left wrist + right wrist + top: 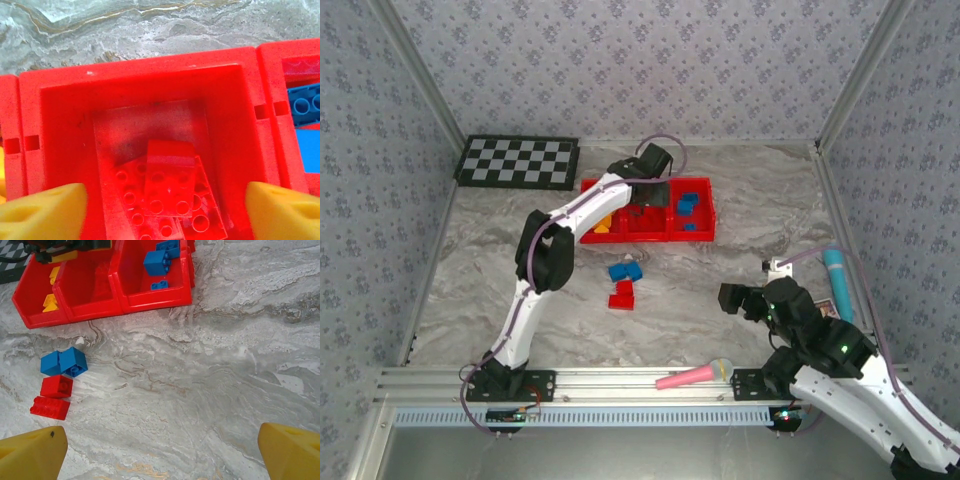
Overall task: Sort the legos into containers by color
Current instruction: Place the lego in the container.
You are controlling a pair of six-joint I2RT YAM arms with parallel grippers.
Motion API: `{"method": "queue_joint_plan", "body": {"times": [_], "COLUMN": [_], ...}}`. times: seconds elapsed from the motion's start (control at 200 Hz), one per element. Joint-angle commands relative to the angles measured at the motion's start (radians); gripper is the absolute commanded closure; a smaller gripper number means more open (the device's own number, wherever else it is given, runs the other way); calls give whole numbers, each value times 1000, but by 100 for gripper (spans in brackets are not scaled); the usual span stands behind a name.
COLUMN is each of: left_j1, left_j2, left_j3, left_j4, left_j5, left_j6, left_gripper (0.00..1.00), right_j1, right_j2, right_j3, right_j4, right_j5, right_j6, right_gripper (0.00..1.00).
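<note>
My left jaws hang wide open and empty over the tray's middle compartment [140, 67] holding red legos [167, 185], my right jaws open even wider above the surface [200, 380]

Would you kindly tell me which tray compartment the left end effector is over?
The middle compartment, holding red bricks; its neighbours hold yellow bricks and blue bricks.

Loose legos [623, 287] lie before the tray [692, 238].

No legible text, labels or numbers anywhere.
</note>
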Motion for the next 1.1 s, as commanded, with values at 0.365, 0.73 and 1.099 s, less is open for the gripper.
{"method": "queue_joint_plan", "body": {"times": [0.365,0.73,1.099], "left_j1": [-50,-190,-273], "left_j2": [-424,-872,-931], "left_j3": [-377,-1023,-1222], "left_j4": [3,91,93], "left_j5": [39,70,85], "left_j6": [112,192,-127], "left_gripper": [0,0,0], "right_j1": [-31,-41,-43], "right_j2": [92,122,136], "right_j3": [-19,-15,-19], "right_j4": [78,122,137], "right_j5": [-40,-91,-107], "right_j6": [57,64,80], "right_gripper": [0,0,0]}}
